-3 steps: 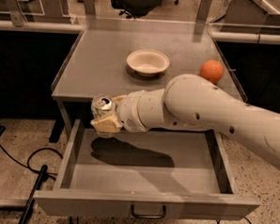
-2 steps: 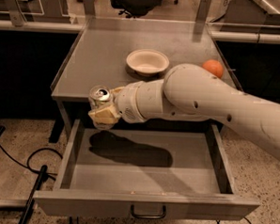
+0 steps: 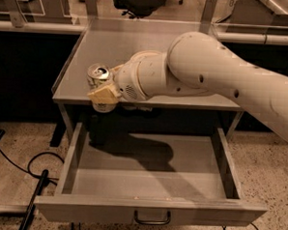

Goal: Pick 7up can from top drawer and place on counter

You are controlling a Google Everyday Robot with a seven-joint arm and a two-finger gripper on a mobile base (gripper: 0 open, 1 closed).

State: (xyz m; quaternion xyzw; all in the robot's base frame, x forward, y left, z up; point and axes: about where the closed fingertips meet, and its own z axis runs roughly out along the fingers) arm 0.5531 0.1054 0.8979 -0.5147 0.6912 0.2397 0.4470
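The 7up can (image 3: pixel 98 75) shows its silver top and pull tab. It is upright and held in my gripper (image 3: pixel 103 93), whose tan fingers (image 3: pixel 104 96) close around its body. Can and gripper hang at the counter's (image 3: pixel 118 43) front left edge, above the top drawer's back left corner. The top drawer (image 3: pixel 150 180) is pulled out wide and holds nothing; its dark loop handle (image 3: pixel 152 218) is centred on the front panel. My white arm crosses the counter from the right and hides much of its middle and right side.
Black cables (image 3: pixel 36 179) lie on the speckled floor left of the drawer. Desks and a dark chair base (image 3: pixel 140 0) stand behind the counter.
My gripper has lifted the can higher and moved it back towards the counter's front left edge. The arm now covers the white bowl and the orange fruit.
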